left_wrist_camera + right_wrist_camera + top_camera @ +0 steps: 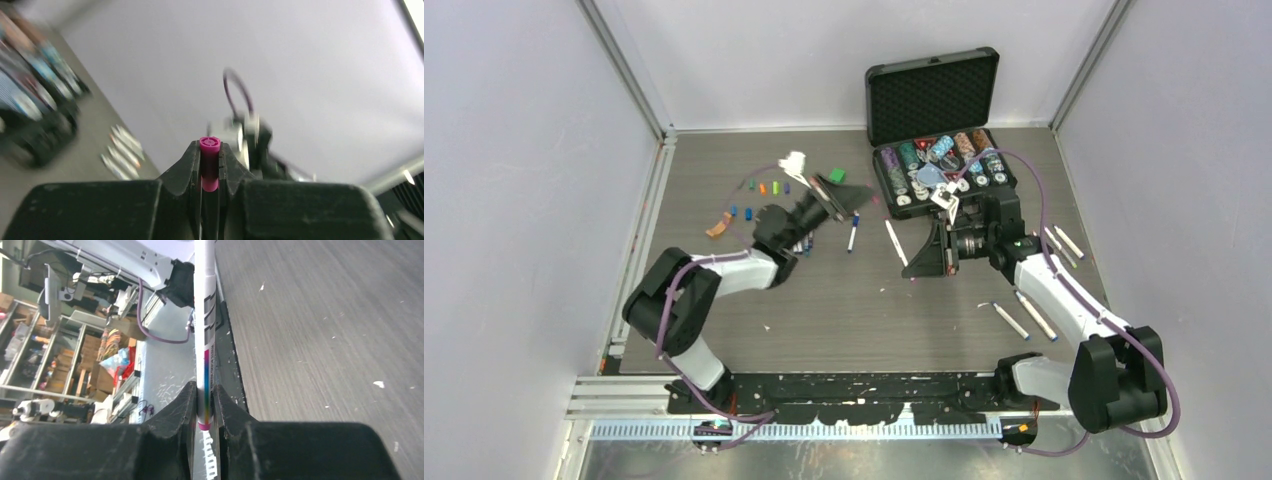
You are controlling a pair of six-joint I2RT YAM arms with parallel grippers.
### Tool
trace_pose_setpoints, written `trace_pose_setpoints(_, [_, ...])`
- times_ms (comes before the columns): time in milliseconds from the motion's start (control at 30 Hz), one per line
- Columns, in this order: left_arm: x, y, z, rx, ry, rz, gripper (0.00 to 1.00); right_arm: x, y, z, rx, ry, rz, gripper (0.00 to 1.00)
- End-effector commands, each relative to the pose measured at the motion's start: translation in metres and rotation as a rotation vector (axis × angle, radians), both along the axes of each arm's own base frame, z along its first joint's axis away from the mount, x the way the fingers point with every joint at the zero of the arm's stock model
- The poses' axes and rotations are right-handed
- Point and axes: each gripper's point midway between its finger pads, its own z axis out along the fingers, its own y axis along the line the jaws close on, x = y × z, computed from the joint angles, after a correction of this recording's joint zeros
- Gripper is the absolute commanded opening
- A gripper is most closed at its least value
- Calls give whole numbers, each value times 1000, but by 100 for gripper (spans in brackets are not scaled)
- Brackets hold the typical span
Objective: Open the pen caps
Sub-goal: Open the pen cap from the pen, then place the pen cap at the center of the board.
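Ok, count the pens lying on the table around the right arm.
5 clearly: one pen toward mid-table, two beside the right arm, two by the table's right edge. That edge group may hold more; the arm may hide some.

Scanning for lettering now, and there's one candidate: the white pen, standing between the fingers of the right pincer. It carries a line of tiny print along its barrel beside a rainbow stripe, with heavier dark marks higher up, but the letters are too small and smeared to read. In the top view, the poker chips in the open black case show pale markings on their faces, again too small to make out. The left wrist view is blurred. So no word, brand or number can be read in any view.
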Motion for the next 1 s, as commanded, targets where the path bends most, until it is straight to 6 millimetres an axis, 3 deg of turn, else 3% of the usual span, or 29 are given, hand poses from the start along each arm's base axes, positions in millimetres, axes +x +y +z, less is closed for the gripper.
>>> trace_pose_setpoints(0, [69, 91, 94, -237, -123, 267, 0, -14, 6, 0, 16, 13, 70, 0])
trace_pose_setpoints(167, [104, 138, 117, -286, -120, 351, 0, -12, 6, -4, -1, 5, 61, 0])
trace_pose_setpoints(267, [104, 148, 104, -241, -62, 323, 0, -10, -4, -3, -81, -80, 28, 0])
trace_pose_setpoints(400, [97, 156, 27, 12, 175, 254, 0, -1, -32, -14, -290, -247, -26, 0])
trace_pose_setpoints(433, [93, 160, -11, 116, 305, 238, 0, 3, -38, -15, -316, -264, -53, 0])
trace_pose_setpoints(533, [61, 176, -87, 461, 514, 180, 0, 12, -51, -12, -344, -292, -120, 0])
trace_pose_setpoints(600, [38, 195, -118, 723, 587, 167, 0, 13, -57, -6, -341, -310, -149, 0])
trace_pose_setpoints(700, [24, 237, -142, 1065, 634, 204, 0, 14, -63, 0, -325, -319, -181, 0])
trace_pose_setpoints(767, [29, 256, -144, 1196, 629, 234, 1, 14, -64, 2, -313, -314, -190, 0])
trace_pose_setpoints(967, [39, 273, -166, 1351, 735, 186, 1, 15, -68, -1, -323, -313, -202, 0])
